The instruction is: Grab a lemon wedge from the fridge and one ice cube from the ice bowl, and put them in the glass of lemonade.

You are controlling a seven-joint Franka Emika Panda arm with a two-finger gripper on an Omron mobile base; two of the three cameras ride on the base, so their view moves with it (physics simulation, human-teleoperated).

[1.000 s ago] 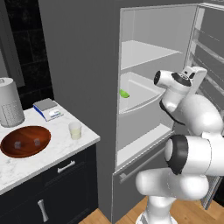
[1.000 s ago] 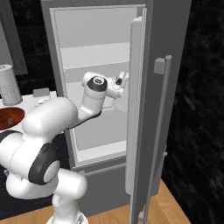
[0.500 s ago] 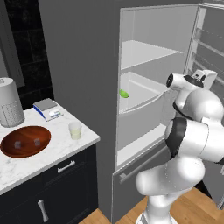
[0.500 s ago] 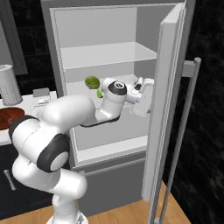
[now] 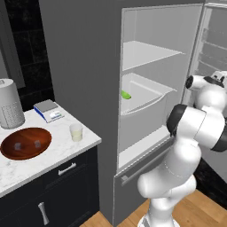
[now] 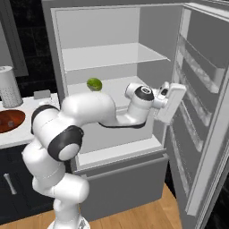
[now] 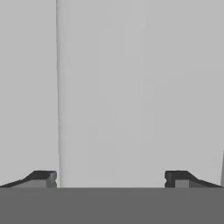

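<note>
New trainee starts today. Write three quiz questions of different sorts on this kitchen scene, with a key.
1. True or false: the lemon wedge lies on a shelf inside the open fridge.
2. Multiple choice: the glass of lemonade stands
A. inside the fridge
B. on the counter, to the right of the ice bowl in the left base view
C. on the floor
3. Fill in the blank: in the hand view the fingertips stand wide apart with nothing between them, so the gripper is ____.

Key: 1 true; 2 B; 3 open
</note>
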